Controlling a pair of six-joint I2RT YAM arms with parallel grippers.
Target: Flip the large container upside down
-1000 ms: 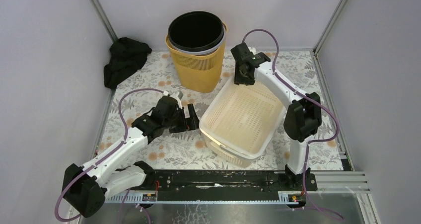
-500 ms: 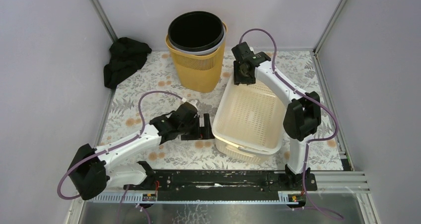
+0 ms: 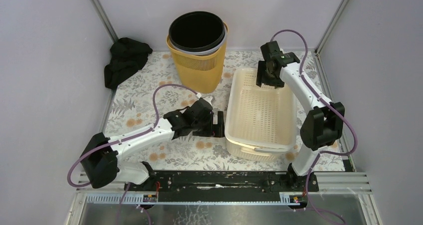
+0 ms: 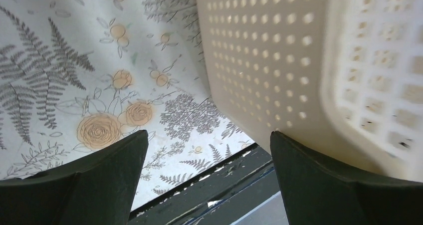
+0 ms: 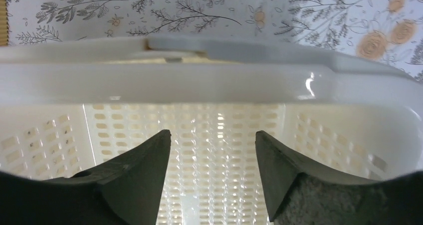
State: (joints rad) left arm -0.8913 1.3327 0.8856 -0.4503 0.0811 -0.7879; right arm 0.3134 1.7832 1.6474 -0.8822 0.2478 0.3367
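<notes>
- Fingers of our left gripper stand wide apart and empty, just beside the left wall of the basket, towards its near end.
- We see the basket upright, mouth up, on the floral table.
- Our right gripper hovers at the basket's far rim, fingers apart and gripping nothing.
- Beyond the basket's far-left corner stands a yellow bin with a black bucket nested inside it.

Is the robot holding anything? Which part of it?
Nothing: left end effector open beside the white basket, right end effector open at its far rim.
</notes>
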